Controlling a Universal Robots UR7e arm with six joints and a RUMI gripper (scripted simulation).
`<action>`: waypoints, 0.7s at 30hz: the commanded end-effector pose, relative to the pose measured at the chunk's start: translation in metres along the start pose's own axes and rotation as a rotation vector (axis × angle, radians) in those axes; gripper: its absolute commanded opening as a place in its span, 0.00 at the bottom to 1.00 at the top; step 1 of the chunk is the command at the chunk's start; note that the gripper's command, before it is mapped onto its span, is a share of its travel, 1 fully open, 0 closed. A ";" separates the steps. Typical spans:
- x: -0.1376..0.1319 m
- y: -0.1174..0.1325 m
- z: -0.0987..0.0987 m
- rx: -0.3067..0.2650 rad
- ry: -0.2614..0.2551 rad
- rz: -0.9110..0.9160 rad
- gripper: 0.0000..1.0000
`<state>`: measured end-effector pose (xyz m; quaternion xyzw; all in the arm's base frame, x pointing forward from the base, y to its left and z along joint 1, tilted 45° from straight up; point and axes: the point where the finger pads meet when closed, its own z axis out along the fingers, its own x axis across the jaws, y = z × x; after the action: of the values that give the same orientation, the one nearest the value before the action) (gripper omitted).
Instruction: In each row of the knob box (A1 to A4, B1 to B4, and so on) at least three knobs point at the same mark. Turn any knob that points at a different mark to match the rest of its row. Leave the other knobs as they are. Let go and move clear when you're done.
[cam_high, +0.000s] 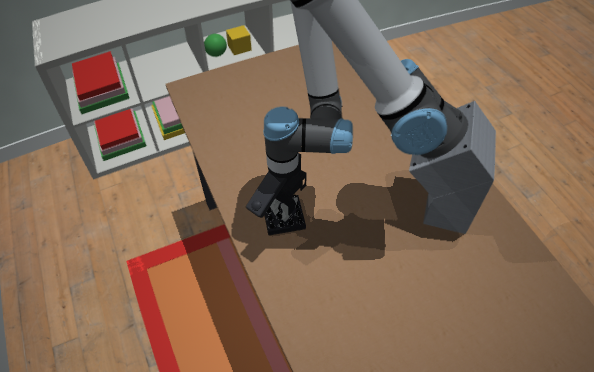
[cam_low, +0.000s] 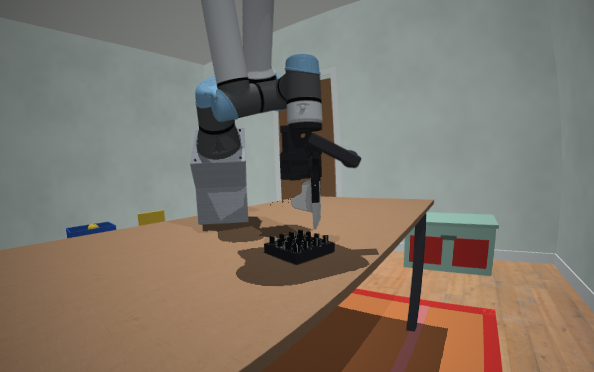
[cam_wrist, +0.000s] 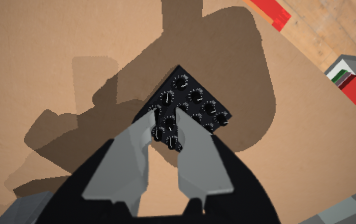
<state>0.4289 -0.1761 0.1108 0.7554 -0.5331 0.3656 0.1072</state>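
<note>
Tool (cam_high: 284, 214) (cam_low: 314, 227) (cam_wrist: 166, 109) hovers above the knob box (cam_high: 286, 231) (cam_low: 298, 256) (cam_wrist: 179, 70), gripping nothing.

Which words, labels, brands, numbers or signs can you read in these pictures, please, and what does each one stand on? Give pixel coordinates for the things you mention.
No text can be read anywhere.
Knob box (cam_high: 286, 230) (cam_low: 298, 257) (cam_wrist: 179, 71): small pale marks around the knobs, too small to read; row labels cannot be made out.
Arm's pale wrist ring (cam_low: 304, 113): a small dark emblem, too blurred to name.
Gripper (cam_low: 316, 228) (cam_wrist: 166, 109): no lettering visible.
</note>
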 end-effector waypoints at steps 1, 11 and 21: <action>0.000 0.000 0.003 0.001 0.001 0.000 0.11; 0.000 0.000 0.007 0.001 0.001 0.000 0.11; 0.000 0.000 0.007 0.001 0.001 0.000 0.11</action>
<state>0.4323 -0.1800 0.1056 0.7553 -0.5330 0.3659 0.1072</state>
